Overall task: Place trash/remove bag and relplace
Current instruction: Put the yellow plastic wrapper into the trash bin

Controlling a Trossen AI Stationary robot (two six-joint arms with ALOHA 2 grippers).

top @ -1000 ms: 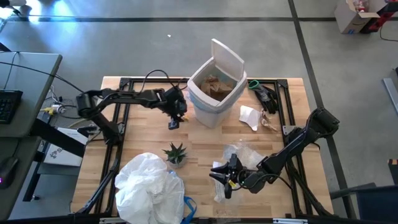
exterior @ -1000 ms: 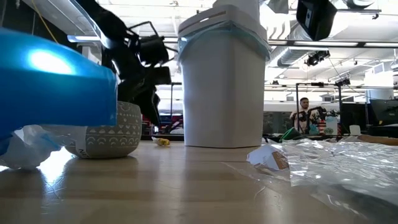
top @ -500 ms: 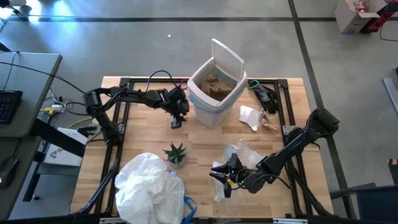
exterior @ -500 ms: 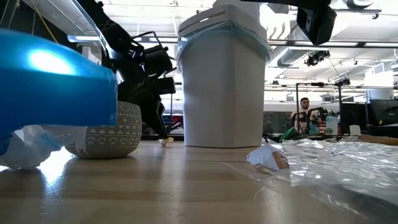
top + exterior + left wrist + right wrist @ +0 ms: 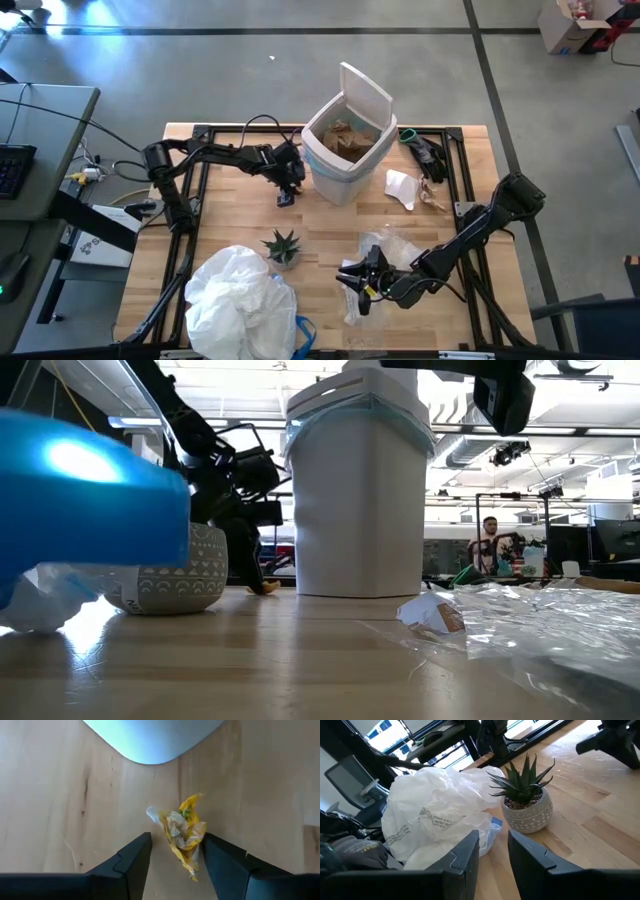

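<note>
1. The left tool sits low beside the white plastic bin, at its nine o'clock, jaws open astride a crumpled yellow wrapper scrap, presumably to pinch it.
2. The right tool waits over the wooden worktop, jaws parted and empty, by the clear crinkled plastic wrapper.
3. A workshop lies beyond.

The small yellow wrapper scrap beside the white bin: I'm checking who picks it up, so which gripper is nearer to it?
Left. The left gripper is open, its fingers either side of the yellow scrap beside the white bin. The right gripper is across the table, over clear plastic wrappers.
</note>
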